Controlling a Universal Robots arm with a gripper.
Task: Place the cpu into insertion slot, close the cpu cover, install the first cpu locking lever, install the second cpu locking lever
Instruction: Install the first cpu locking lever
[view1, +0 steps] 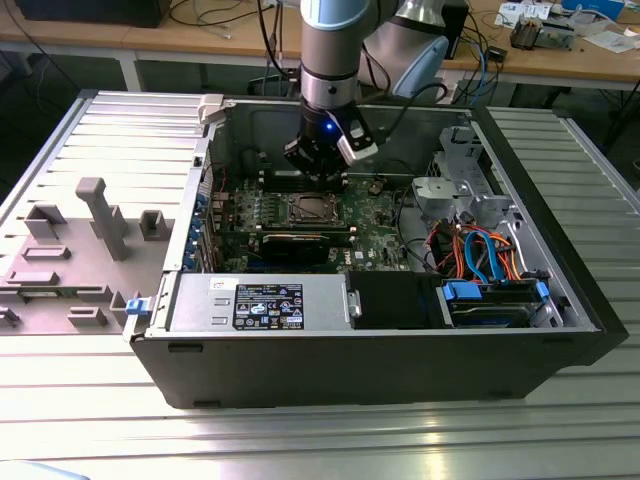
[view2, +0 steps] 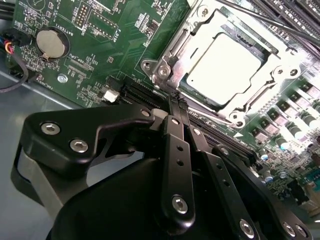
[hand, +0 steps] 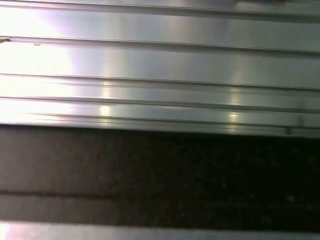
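In the second wrist view the cpu (view2: 225, 67) lies flat in the insertion slot with its silver top showing. The cpu cover (view2: 197, 31) is down around it as a silver frame. A thin metal lever rod (view2: 280, 26) runs along one side of the socket. My gripper (view2: 177, 102) is shut with nothing between its black fingers (view2: 176, 150). Its tips hover just off one edge of the socket. In the exterior view the gripper (view1: 318, 168) hangs inside the open computer case, just behind the insertion slot (view1: 294, 214).
A coin battery (view2: 51, 42) and a dark expansion slot (view2: 137, 92) lie near the fingertips. The case holds a power supply (view1: 260, 300) at the front and blue and orange cables (view1: 485, 255). A grey fixture (view1: 100, 220) stands on the ribbed metal table (hand: 160, 65).
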